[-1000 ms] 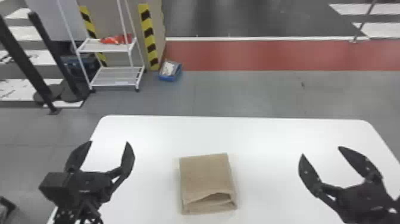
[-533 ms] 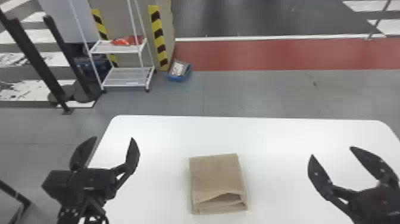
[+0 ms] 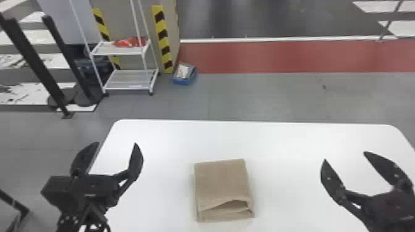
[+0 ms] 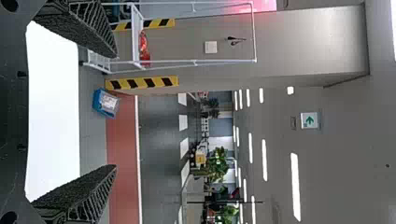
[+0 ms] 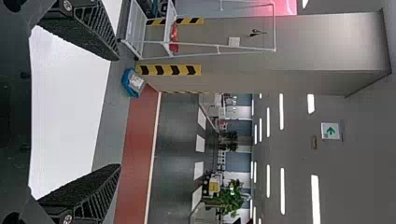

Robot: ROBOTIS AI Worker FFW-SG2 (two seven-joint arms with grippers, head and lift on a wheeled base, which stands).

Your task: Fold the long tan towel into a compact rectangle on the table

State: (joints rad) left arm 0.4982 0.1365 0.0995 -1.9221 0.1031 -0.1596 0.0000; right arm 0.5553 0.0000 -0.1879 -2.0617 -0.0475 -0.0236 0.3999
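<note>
Clock face: seen from the robot, 12 o'clock = far side of the table.

Change, last second: the whole head view has slid slightly, room and table (image 3: 278, 145) together, towards 3 o'clock in frame. Probably head or body sway. Left claw (image 3: 116, 143) shows a small outward drift against the table's 9 o'clock edge; right claw (image 3: 344, 155) moved more or less with the scene. Towel (image 3: 220, 180) lies flat on the table, its outline and folds unchanged – nobody is touching it.

Meaning: compact rectangle looks made; folding judged complete or nearly so. Only doubt is the loose mouth at its 5 o'clock side, where the layers gape a little. A light press there might tidy it; a pinch could reopen the stack.

Pose: both arms come in low at the head view's bottom, one either side of the towel. Left claw sits at about 10 o'clock from it, right claw between 2 and 3, both well apart from it. Each is open and empty, fingers (image 4: 84, 30) spread wide; wrist views look out over the table into the room, so the claws point forwards rather than down. Reads as a resting stance.
</note>
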